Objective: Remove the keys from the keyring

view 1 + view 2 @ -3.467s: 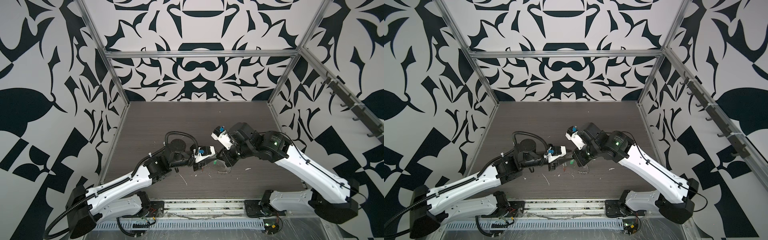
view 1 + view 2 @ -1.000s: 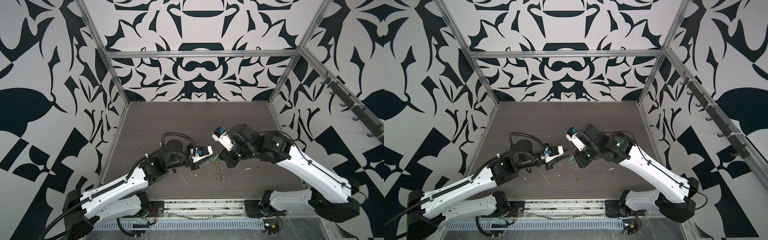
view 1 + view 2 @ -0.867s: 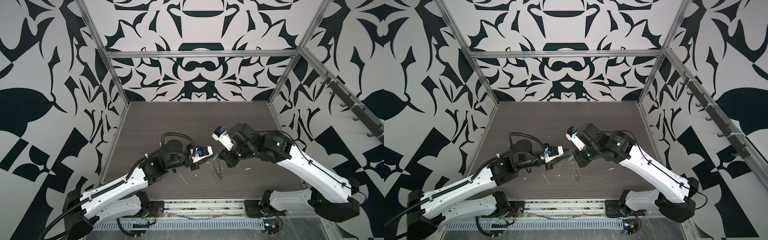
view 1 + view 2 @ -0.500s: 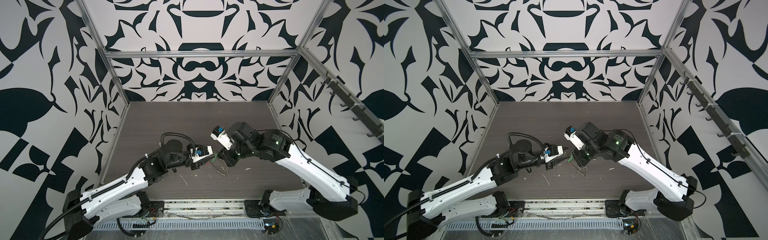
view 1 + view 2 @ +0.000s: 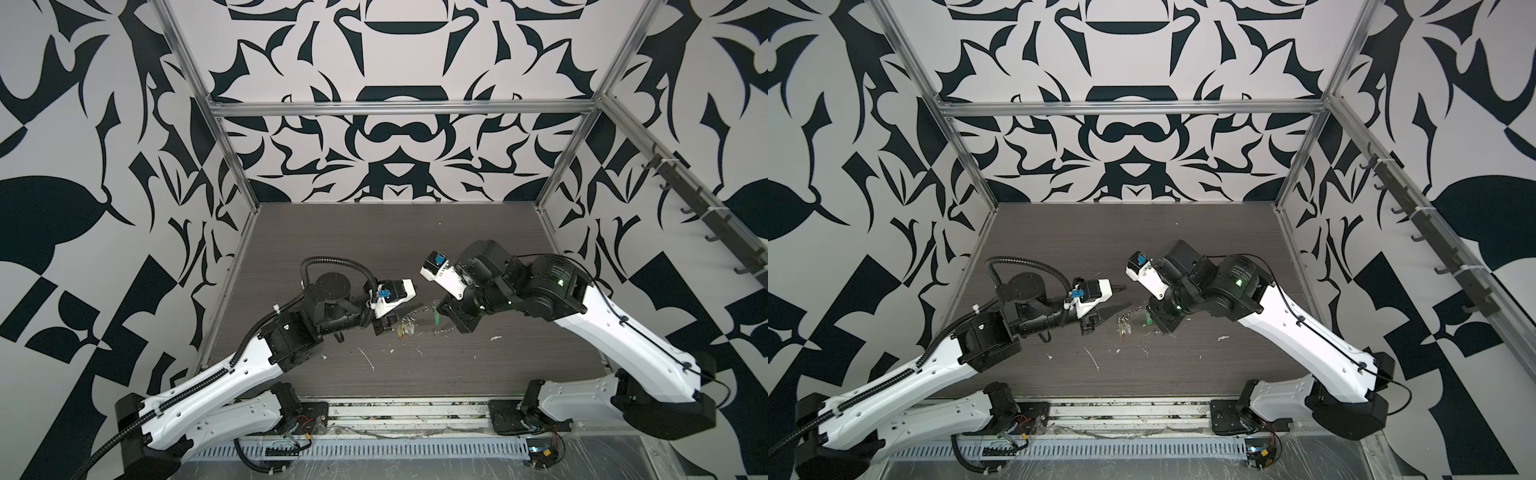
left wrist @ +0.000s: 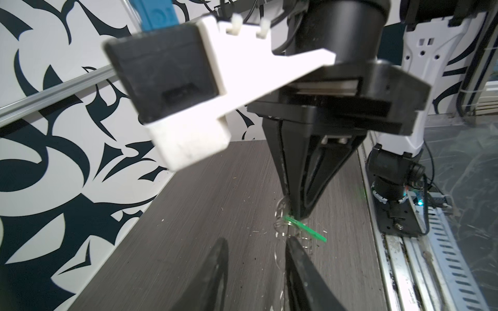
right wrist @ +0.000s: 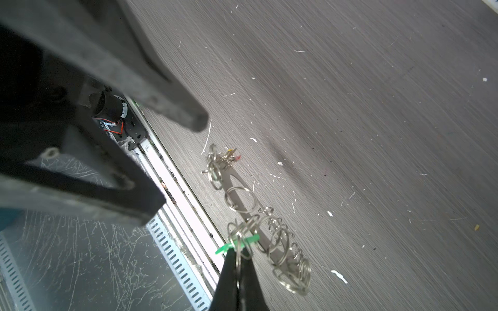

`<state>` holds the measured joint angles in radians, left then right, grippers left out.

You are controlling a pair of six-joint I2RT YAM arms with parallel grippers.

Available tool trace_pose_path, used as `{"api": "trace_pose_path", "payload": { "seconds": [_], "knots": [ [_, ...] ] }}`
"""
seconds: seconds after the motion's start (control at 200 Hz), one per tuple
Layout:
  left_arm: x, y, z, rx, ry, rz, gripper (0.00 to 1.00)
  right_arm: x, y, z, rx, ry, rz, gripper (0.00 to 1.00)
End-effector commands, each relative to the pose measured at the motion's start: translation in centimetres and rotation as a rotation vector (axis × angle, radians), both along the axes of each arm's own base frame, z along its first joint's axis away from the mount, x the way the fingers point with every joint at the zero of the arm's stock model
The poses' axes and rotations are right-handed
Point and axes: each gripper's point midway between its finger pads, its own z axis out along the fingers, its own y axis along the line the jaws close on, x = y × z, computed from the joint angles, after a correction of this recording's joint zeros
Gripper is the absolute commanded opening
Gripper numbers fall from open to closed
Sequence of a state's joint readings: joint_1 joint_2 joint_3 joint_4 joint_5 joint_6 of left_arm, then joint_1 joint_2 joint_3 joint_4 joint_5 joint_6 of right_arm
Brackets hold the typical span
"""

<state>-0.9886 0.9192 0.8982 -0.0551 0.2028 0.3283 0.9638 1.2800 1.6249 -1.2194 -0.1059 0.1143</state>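
Your right gripper (image 7: 237,254) clamped on a wire loop of the keyring (image 7: 283,242) beside the green tag (image 7: 250,239), keys (image 7: 221,161) bunched at its far end over the counter (image 7: 350,107), your left gripper (image 6: 256,242) alongside, jaws apart.

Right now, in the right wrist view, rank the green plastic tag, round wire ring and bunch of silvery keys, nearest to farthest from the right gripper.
1. Green plastic tag, on the wire loop the right gripper pinches.
2. Round wire ring, halfway along.
3. Bunch of silvery keys, at the far end.
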Motion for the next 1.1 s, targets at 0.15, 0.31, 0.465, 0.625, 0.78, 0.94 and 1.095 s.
{"api": "trace_pose_path", "payload": {
  "seconds": [0.15,0.31,0.465,0.625,0.78,0.94,1.095],
  "knots": [
    [-1.1,0.0,-0.6,0.022,0.067,-0.054,0.36,0.7,0.4,2.3,0.043,-0.078,0.013,0.0],
    [-0.8,-0.3,-1.0,0.019,0.067,-0.051,0.37,0.8,0.5,2.5,0.045,-0.082,0.017,0.0],
    [-0.5,-0.8,-1.1,0.007,0.073,-0.048,0.37,1.0,0.8,2.7,0.049,-0.087,0.02,0.0],
    [0.2,-1.1,-1.2,-0.001,0.068,-0.019,0.39,1.0,0.9,2.6,0.047,-0.082,0.026,0.0],
    [0.7,-1.2,-1.4,-0.003,0.078,0.002,0.43,0.9,0.9,2.5,0.049,-0.079,0.027,0.0],
    [0.4,-1.5,-1.5,0.001,0.088,-0.019,0.36,0.9,1.0,2.6,0.057,-0.08,0.027,0.0],
    [0.3,-1.7,-1.9,0.012,0.096,-0.034,0.34,0.9,1.3,2.6,0.057,-0.073,0.034,0.0]
  ]
}}
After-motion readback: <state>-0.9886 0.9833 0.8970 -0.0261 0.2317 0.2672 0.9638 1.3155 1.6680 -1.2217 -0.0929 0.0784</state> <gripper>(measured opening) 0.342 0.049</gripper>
